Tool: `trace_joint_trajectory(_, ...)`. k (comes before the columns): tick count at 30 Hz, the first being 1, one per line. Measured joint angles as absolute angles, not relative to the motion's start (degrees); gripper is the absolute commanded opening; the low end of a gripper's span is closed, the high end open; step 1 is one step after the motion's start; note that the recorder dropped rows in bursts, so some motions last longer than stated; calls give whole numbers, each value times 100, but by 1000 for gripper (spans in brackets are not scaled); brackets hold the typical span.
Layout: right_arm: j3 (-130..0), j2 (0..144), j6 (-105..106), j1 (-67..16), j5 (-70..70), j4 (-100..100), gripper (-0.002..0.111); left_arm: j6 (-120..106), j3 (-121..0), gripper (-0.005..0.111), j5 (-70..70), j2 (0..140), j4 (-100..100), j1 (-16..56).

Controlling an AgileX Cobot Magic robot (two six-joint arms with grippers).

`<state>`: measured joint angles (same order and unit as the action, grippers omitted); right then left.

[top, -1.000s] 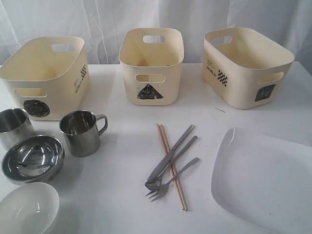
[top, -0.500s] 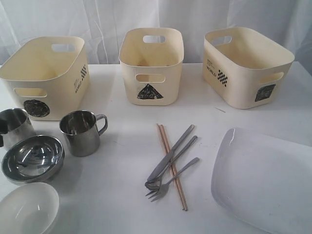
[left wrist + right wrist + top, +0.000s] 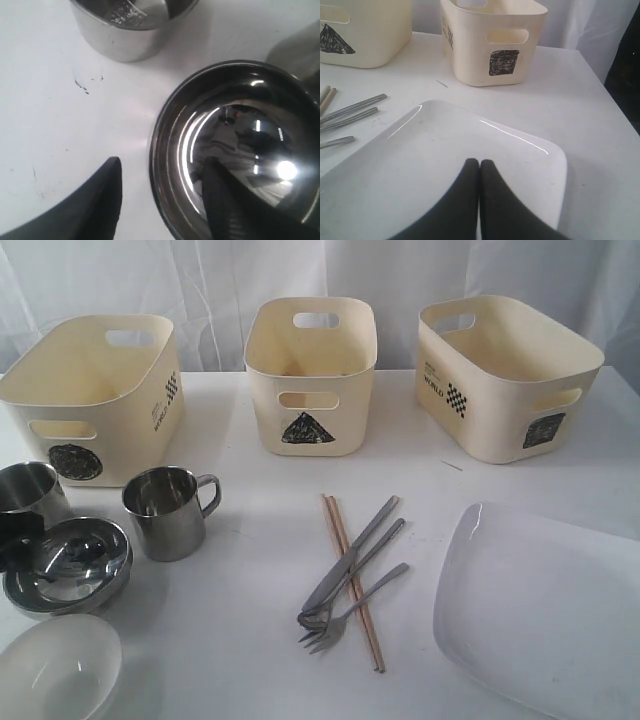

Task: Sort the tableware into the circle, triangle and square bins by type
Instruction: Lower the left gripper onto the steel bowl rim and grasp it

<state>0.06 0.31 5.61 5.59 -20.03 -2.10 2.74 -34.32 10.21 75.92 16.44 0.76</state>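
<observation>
My left gripper (image 3: 162, 162) is open and hovers above the rim of the steel bowl (image 3: 240, 125), one finger (image 3: 225, 205) over the bowl and the other over the table. In the exterior view it shows as a dark shape (image 3: 14, 532) beside that bowl (image 3: 68, 565). Two steel mugs (image 3: 167, 510) (image 3: 28, 492) stand behind the bowl, and a white bowl (image 3: 55, 670) sits in front. The grey cutlery (image 3: 352, 570) and chopsticks (image 3: 352, 585) lie mid-table. My right gripper (image 3: 479, 163) is shut and empty above the large white plate (image 3: 420, 160).
Three cream bins stand at the back: circle (image 3: 90, 390), triangle (image 3: 310, 370) and square (image 3: 505, 370). The plate (image 3: 540, 610) fills the front right corner. A white curtain hangs behind the table.
My left gripper has come into the exterior view at the left edge, beside the steel bowl. The far-left mug stands as it did before.
</observation>
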Motion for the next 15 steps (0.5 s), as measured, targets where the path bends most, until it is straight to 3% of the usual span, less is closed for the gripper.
trace_joint_trajectory(12, 6, 31, 561, 559, -2003, -210, 0, 260, -3432, 54, 170, 8383, 1530, 76)
trace_joint_trajectory(15, 6, 31, 561, 559, -2003, -210, 0, 260, -3432, 48, 56, 8441, 1530, 76)
